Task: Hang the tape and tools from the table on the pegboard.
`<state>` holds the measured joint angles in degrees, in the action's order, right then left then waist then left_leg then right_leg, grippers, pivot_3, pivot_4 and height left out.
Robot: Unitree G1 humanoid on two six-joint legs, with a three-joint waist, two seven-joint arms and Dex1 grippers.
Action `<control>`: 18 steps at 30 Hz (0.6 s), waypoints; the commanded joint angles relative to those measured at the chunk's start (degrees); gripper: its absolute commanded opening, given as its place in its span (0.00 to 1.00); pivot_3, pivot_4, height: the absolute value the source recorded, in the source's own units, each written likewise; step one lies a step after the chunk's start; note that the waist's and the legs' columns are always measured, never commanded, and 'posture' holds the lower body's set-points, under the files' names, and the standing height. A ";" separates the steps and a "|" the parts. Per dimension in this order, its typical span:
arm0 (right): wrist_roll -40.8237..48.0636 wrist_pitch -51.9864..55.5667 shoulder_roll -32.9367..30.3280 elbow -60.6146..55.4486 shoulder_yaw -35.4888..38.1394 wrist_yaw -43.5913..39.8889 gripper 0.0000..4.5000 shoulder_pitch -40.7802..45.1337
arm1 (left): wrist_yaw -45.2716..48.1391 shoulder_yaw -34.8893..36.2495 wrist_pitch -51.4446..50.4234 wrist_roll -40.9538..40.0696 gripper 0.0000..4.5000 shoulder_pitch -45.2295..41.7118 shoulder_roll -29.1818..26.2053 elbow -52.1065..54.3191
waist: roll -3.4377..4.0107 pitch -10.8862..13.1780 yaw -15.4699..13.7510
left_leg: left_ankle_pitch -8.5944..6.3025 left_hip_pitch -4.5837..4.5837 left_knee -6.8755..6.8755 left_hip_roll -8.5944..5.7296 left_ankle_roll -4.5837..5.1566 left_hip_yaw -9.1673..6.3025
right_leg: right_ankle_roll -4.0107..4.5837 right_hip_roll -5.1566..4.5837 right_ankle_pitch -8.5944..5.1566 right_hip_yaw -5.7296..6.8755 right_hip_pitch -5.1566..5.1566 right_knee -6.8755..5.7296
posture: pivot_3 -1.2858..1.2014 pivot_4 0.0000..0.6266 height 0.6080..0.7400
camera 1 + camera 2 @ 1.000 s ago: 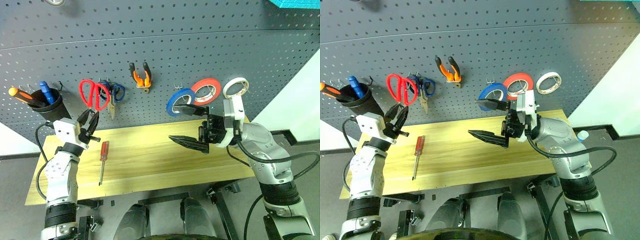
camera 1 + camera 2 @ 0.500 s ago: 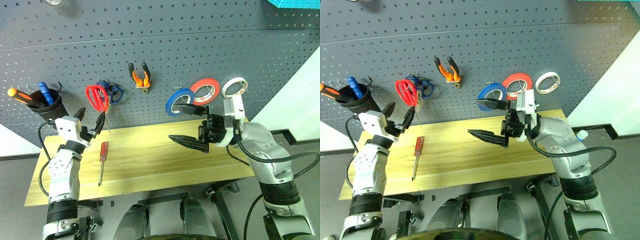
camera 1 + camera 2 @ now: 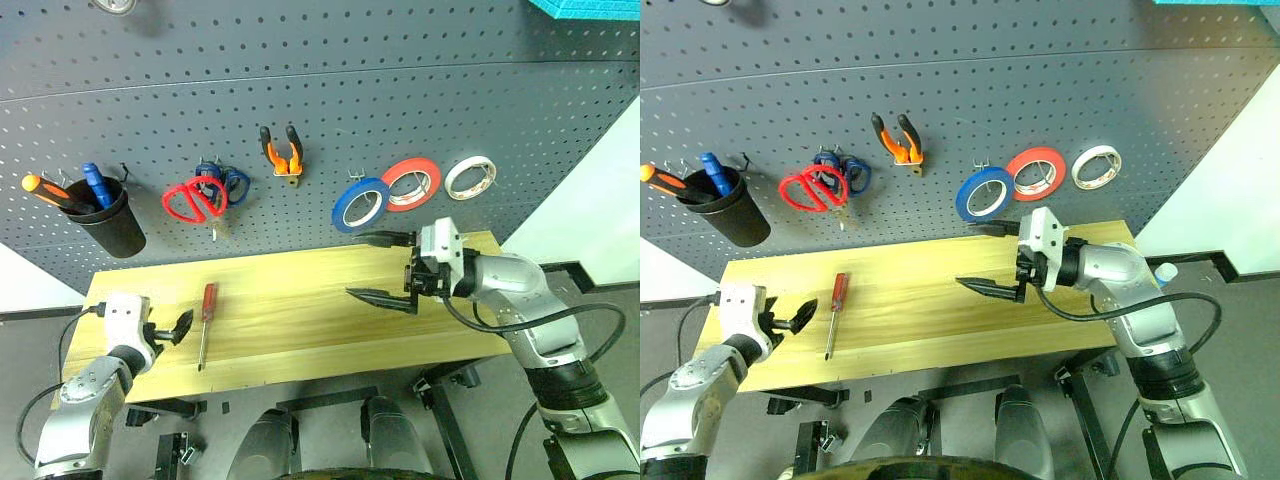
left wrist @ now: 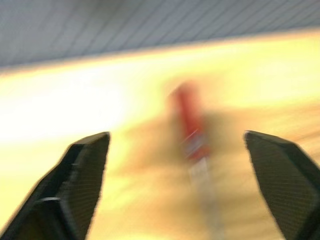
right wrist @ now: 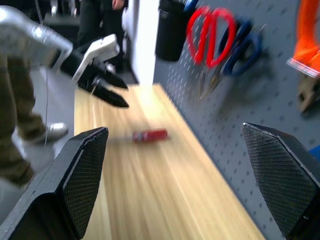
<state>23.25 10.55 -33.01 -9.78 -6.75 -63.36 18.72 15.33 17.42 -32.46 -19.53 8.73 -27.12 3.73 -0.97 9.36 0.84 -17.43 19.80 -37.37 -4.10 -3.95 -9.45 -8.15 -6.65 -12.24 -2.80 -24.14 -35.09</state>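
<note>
One black cup point(image 3: 110, 222) holds two screwdrivers point(image 3: 70, 192).

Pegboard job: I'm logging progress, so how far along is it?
Done: the blue tape, the pliers and the red scissors hang on the pegboard. In hand: nothing; the left gripper and right gripper are both open and empty. Left: the screwdriver lies on the table, beside the left gripper.
</note>
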 commanded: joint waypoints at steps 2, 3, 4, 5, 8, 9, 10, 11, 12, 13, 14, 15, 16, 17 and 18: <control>-1.10 -2.50 0.71 0.22 -0.83 -0.65 1.00 0.53 | -6.03 0.20 -14.97 0.34 0.99 -7.41 0.98 -5.32 | -0.01 -0.01 0.05 | 0.00 -0.12 0.03 0.00 0.00 -0.03 | 0.00 0.01 0.00 0.01 0.09 -0.01 | 0.51 0.19 0.98; -1.16 -2.66 0.80 0.28 -0.92 -0.69 1.00 0.47 | -6.38 -0.22 -15.81 0.83 0.99 -8.79 1.15 -6.59 | -0.01 -0.01 0.05 | 0.00 -0.15 0.04 0.00 0.00 -0.02 | -0.01 0.01 -0.01 0.00 0.12 -0.01 | 0.51 0.19 0.98; -1.20 -2.80 0.83 0.32 -1.00 -0.76 1.00 0.24 | -6.83 -1.18 -15.87 1.82 0.99 -10.99 1.39 -8.90 | -0.02 -0.01 0.04 | 0.00 -0.16 0.05 0.00 -0.01 -0.02 | -0.01 0.01 -0.01 0.00 0.12 0.00 | 0.51 0.19 0.98; -1.27 -3.00 0.80 0.35 -1.06 -0.84 1.00 -0.04 | -7.32 -2.13 -16.15 2.80 0.99 -12.95 1.46 -10.99 | -0.02 -0.01 0.01 | 0.00 -0.17 0.06 0.00 -0.01 -0.03 | -0.01 0.01 -0.01 0.00 0.12 0.00 | 0.51 0.19 0.98; -1.79 -3.41 0.50 0.36 -1.04 -0.95 1.00 -0.89 | -7.00 -3.56 -15.46 3.87 0.99 -18.38 2.05 -16.41 | -0.03 -0.02 -0.03 | 0.01 -0.20 0.08 0.00 -0.03 -0.02 | 0.00 0.00 0.00 0.00 0.13 0.00 | 0.50 0.18 0.98; -1.79 -3.45 0.41 0.27 -0.95 -0.95 1.00 -1.11 | -6.85 -3.85 -15.26 4.20 0.99 -19.80 2.18 -17.84 | -0.04 -0.02 -0.01 | 0.01 -0.20 0.08 0.00 -0.04 -0.02 | 0.00 0.00 0.00 0.00 0.14 0.00 | 0.50 0.18 0.98; -1.78 -3.48 0.34 0.11 -0.81 -0.85 1.00 -1.36 | -6.69 -4.16 -15.18 4.51 0.99 -21.15 2.27 -19.27 | -0.04 -0.03 0.05 | 0.01 -0.20 0.08 0.00 -0.04 -0.02 | 0.00 0.00 0.00 0.00 0.14 0.01 | 0.50 0.18 0.98; -1.75 -3.51 0.28 -0.05 -0.68 -0.80 1.00 -1.59 | -6.70 -4.39 -15.22 4.75 0.99 -22.24 2.38 -20.30 | -0.05 -0.03 0.12 | 0.01 -0.20 0.08 0.00 -0.04 -0.01 | 0.00 -0.01 0.00 -0.01 0.14 0.02 | 0.50 0.18 0.98; -1.70 -3.54 0.21 -0.23 -0.52 -0.75 1.00 -1.87 | -6.79 -4.48 -15.37 4.86 0.99 -23.45 2.64 -21.39 | -0.05 -0.03 0.20 | 0.01 -0.20 0.09 0.00 -0.04 -0.01 | 0.00 -0.01 0.00 -0.01 0.14 0.03 | 0.50 0.18 0.98; -1.71 -3.58 0.17 -0.38 -0.40 -0.66 1.00 -2.17 | -6.77 -4.66 -15.00 5.11 0.99 -24.67 2.86 -23.17 | -0.05 -0.03 0.22 | 0.01 -0.20 0.10 0.00 -0.04 -0.01 | 0.00 -0.01 0.00 -0.01 0.13 0.03 | 0.49 0.18 0.98; -1.74 -3.64 0.15 -0.50 -0.31 -0.59 1.00 -2.44 | -6.76 -4.70 -14.83 5.20 0.99 -25.67 3.11 -24.69 | -0.05 -0.03 0.24 | 0.01 -0.20 0.11 0.00 -0.04 -0.01 | 0.00 -0.01 0.00 -0.01 0.13 0.03 | 0.49 0.18 0.98; -1.78 -3.70 0.12 -0.58 -0.26 -0.53 1.00 -2.66 | -6.84 -4.84 -14.65 5.47 0.99 -26.56 3.29 -26.20 | -0.05 -0.03 0.30 | 0.01 -0.20 0.12 0.00 -0.04 -0.01 | 0.00 -0.01 0.00 -0.01 0.12 0.04 | 0.49 0.18 0.98; -1.79 -3.69 0.11 -0.67 -0.23 -0.45 1.00 -2.82 | -7.14 -4.78 -14.49 5.72 0.99 -27.55 3.55 -27.99 | -0.05 -0.03 0.33 | 0.01 -0.20 0.12 0.00 -0.04 -0.01 | 0.00 -0.01 0.00 -0.01 0.12 0.03 | 0.49 0.18 0.98; -1.78 -3.64 0.11 -0.73 -0.20 -0.36 1.00 -2.92 | -7.38 -4.75 -14.35 5.99 0.99 -28.35 3.77 -29.35 | -0.06 -0.04 0.33 | 0.01 -0.20 0.12 0.00 -0.04 0.00 | 0.00 -0.02 0.00 -0.01 0.12 0.04 | 0.49 0.18 0.98; -1.77 -3.63 0.11 -0.78 -0.18 -0.30 1.00 -2.98 | -7.72 -4.90 -14.34 6.46 0.99 -29.17 3.94 -30.80 | -0.06 -0.04 0.33 | 0.01 -0.20 0.12 0.00 -0.04 0.00 | 0.00 -0.02 0.00 -0.01 0.13 0.04 | 0.49 0.18 0.98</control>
<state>21.01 7.84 -32.67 -8.74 -8.13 -63.85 15.79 8.23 12.37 -47.78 -14.11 -19.28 -23.07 -25.49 -1.03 9.33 1.17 -17.42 19.59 -37.24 -4.10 -3.99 -9.45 -8.15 -6.66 -12.24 -2.81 -24.02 -35.04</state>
